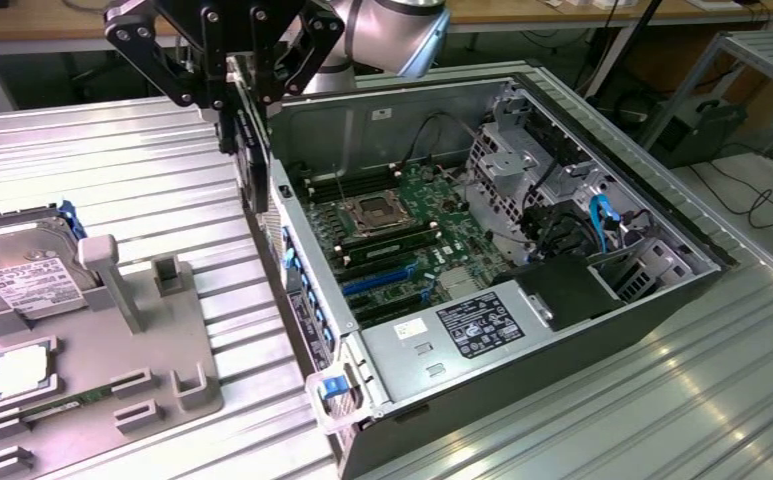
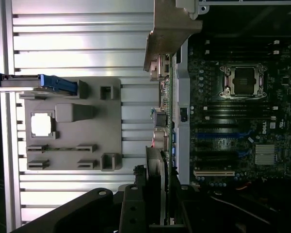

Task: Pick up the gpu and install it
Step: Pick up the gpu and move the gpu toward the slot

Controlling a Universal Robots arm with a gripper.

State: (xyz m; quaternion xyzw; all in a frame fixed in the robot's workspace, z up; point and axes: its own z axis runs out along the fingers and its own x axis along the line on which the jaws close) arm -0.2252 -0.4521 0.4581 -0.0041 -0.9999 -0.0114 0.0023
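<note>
1. I hold the gpu [image 1: 255, 160]. My fingers [image 1: 286, 75] are drawn in narrow on its upper edge, and the thin dark card hangs on edge from them with its long axis about level.
2. The relation that matters is the card against the open computer case [image 1: 520, 400]. The gpu's lower edge hangs high, near the case wall on the exterior view's left. In the wrist view it sits just beside that wall on the tabletop side, not over the motherboard [image 1: 406, 235]. The blue expansion slots [image 1: 379, 282] lie lower and toward the exterior view's right of the card.
3. Farthest to the exterior view's left, a grey fixture [image 1: 119, 370] rests on the ribbed tabletop [image 1: 146, 160]. It carries a hard drive [image 1: 19, 275], well apart from the card.
4. The case wall with its blue tabs [image 1: 317, 325] stands between the card and the slots. I judge it the nearest thing in the way.
5. Inside the case, the processor socket [image 1: 366, 212] sits near the slots.
6. Toward the exterior view's right, a metal drive cage [image 1: 520, 160] and blue cables [image 1: 597, 225] stand well apart from the gpu.
</note>
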